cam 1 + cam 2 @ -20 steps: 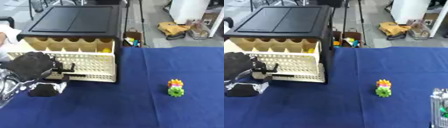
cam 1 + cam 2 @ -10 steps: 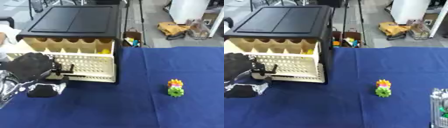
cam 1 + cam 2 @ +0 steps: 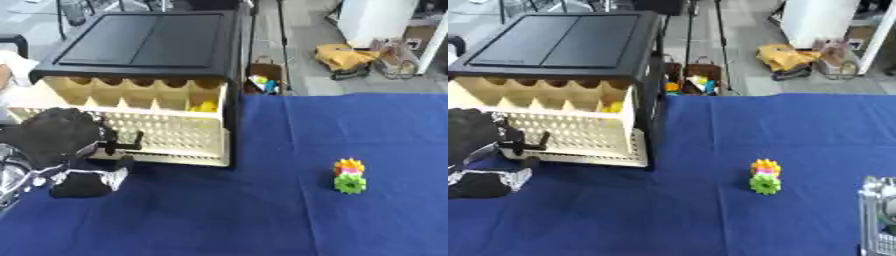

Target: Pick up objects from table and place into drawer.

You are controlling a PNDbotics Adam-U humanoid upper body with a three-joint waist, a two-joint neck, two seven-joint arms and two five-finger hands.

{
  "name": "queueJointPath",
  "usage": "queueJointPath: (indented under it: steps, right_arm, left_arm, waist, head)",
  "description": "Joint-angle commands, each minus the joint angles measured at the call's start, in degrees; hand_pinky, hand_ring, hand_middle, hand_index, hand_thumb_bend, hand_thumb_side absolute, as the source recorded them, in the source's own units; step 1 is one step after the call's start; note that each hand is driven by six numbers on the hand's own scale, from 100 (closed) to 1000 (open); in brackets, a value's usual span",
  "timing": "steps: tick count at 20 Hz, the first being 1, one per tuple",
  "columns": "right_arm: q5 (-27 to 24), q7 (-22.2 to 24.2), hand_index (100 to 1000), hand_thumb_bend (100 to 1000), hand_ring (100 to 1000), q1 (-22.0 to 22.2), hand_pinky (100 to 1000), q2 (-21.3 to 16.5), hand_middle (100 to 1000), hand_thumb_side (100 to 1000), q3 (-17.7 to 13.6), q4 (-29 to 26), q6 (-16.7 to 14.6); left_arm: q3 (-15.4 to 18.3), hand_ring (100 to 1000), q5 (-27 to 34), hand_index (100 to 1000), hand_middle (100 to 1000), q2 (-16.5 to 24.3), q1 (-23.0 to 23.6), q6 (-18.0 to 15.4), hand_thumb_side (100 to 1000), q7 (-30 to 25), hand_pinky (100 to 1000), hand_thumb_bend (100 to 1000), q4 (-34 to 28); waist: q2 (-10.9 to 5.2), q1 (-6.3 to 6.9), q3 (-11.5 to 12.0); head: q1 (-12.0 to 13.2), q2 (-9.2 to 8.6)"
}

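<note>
A small toy (image 3: pixel 349 175) of stacked orange, pink and green gears stands on the blue tablecloth (image 3: pixel 289 220), right of centre. The cream drawer (image 3: pixel 166 132) of the black cabinet (image 3: pixel 144 42) is pulled out, with a yellow thing (image 3: pixel 204 106) inside near its right wall. My left hand (image 3: pixel 54 141) is at the drawer's perforated front, its fingers curled on the black handle (image 3: pixel 127 146). Only a silver-grey part of my right hand (image 3: pixel 878 220) shows at the lower right edge of the right eye view, well away from the toy.
The cabinet stands at the table's far left corner. Beyond the far edge lie floor clutter, a yellow object (image 3: pixel 346 56) and a small bin (image 3: pixel 262 82) of colourful items. A white object (image 3: pixel 13 67) shows at the left edge.
My left hand has shifted slightly to the left at the drawer handle. The drawer has come out slightly further; the toy stays where it was.
</note>
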Motion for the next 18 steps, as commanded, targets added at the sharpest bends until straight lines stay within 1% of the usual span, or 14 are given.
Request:
queueJointPath:
  steps: [1,6,12,18]
  right_arm:
    - [0.3,0.0,752,100,525,-0.9,675,-0.1,473,1000,0.3,-0.9,0.0]
    - [0.2,0.0,751,100,525,-0.8,676,-0.2,473,1000,0.2,-0.9,0.1]
    - [0.2,-0.1,752,100,525,-0.6,677,0.0,473,1000,0.3,-0.9,0.0]
    - [0.2,-0.2,752,100,524,-0.3,678,0.1,473,1000,0.3,-0.9,0.1]
  left_arm:
    - [0.0,100,-0.2,561,100,2.1,0.6,-0.1,794,-0.2,100,134,0.3]
    - [0.0,100,-0.1,549,100,1.9,1.0,-0.1,797,-0.1,100,123,0.3]
    - [-2.0,100,3.9,550,100,1.4,-3.1,-4.0,804,1.6,100,102,0.3]
    - [-2.3,100,4.8,549,100,1.1,-4.5,-5.0,808,1.7,100,100,0.3]
  waist:
    - [-0.85,0.04,0.1]
    - [-0.89,0.19,0.1]
    - [-1.11,0.24,-0.1]
    - [-1.32,0.35,0.0]
  head:
    - [-0.1,-0.59]
    - [0.0,-0.41]
    - [0.3,-0.42]
    - [0.4,-0.53]
